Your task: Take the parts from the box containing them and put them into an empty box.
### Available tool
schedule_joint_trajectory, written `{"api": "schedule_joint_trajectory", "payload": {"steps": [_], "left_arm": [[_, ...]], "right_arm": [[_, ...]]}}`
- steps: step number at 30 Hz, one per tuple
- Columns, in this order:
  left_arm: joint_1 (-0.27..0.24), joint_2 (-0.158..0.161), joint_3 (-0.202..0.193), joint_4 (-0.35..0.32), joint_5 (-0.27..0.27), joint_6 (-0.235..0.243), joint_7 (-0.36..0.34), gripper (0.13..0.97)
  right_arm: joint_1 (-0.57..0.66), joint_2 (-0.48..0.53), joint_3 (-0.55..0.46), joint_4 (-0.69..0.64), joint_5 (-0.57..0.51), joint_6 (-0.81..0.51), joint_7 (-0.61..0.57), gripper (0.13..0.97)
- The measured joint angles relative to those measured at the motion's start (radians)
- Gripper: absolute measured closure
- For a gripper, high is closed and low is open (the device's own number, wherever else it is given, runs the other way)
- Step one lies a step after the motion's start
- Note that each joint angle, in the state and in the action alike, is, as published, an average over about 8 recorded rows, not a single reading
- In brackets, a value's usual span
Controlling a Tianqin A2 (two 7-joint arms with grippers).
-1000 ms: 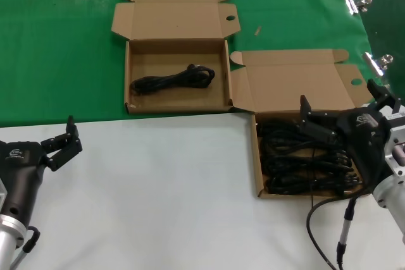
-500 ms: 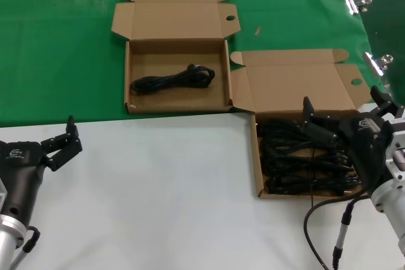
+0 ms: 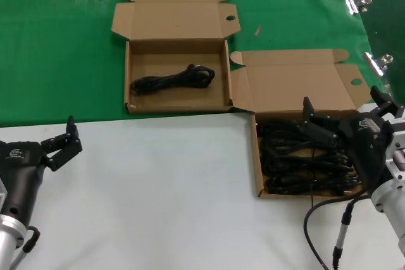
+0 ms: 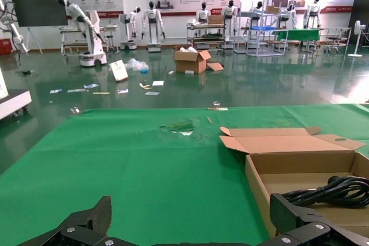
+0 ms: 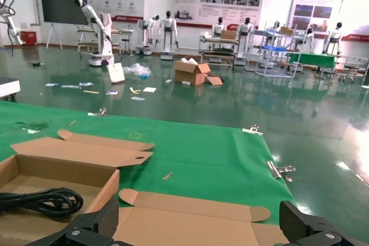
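- Lower left of the head view: we see the black left gripper (image 3: 61, 145) hovering above the white table (image 3: 158, 188), fingers apart, holding nothing.
- Upper centre: the far open cardboard box (image 3: 130, 86) holds one coiled black power cable (image 3: 172, 80), lying left-right.
- Right: the black right gripper (image 3: 347, 113), fingers spread, hovers over the near cardboard box (image 3: 256, 162); its heaped black cables (image 3: 297, 165) lie directly beneath, long axes left-right. This arm is nearer.

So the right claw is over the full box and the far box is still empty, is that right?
Not quite. The right claw is over the full box, but the far box is not empty: the head view shows one cable lying in it.
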Motion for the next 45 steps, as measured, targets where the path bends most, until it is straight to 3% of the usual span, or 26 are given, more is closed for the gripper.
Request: {"api": "schedule_joint_trajectory", "payload": {"steps": [45], "left_arm": [[0.000,0.000,0.000,0.000,0.000,0.000,0.000,0.132]], "right_arm": [[0.000,0.000,0.000,0.000,0.000,0.000,0.000,0.129]]}}
